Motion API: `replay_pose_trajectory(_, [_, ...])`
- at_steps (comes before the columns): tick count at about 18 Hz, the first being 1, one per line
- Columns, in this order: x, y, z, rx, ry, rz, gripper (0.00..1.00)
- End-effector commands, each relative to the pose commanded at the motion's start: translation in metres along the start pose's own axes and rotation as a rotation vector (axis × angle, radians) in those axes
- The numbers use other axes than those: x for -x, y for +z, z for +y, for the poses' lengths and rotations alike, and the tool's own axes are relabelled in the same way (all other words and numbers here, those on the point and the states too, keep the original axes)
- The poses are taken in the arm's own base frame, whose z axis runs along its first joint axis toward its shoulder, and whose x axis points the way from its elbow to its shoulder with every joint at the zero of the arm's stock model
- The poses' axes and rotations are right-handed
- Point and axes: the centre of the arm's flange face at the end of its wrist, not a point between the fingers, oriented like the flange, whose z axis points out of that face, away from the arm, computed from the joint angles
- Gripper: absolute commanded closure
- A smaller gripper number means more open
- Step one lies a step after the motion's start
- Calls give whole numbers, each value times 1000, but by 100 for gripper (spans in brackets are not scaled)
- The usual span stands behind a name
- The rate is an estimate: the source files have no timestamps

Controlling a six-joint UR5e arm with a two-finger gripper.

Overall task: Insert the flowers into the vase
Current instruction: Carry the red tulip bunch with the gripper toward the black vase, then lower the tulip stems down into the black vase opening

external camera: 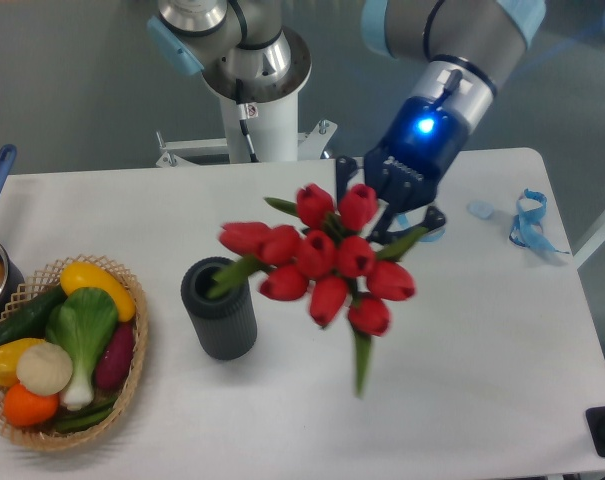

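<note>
Flowers (322,265) held in the gripper (387,215), jaws clamped on the stems; buds face the camera, blurred. Stems hidden behind blooms. Vase (219,308) upright.

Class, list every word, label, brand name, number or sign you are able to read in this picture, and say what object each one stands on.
End effector body: a line of white lettering under the blue light, too blurred to read.
Vase, flowers, wicker basket, blue tape scrap: no writing visible.
So no text in this view is legible.
</note>
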Motion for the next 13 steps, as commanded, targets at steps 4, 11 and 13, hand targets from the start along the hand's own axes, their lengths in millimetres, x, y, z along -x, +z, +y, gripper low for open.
replay_pose_trajectory(4, [-20, 19, 21, -125, -59, 112, 86])
replay_pose_trajectory(11, [-37, 53, 67, -151, -105, 188, 86])
replay_pose_trajectory(13, [-41, 59, 69, -149, -109, 201, 86])
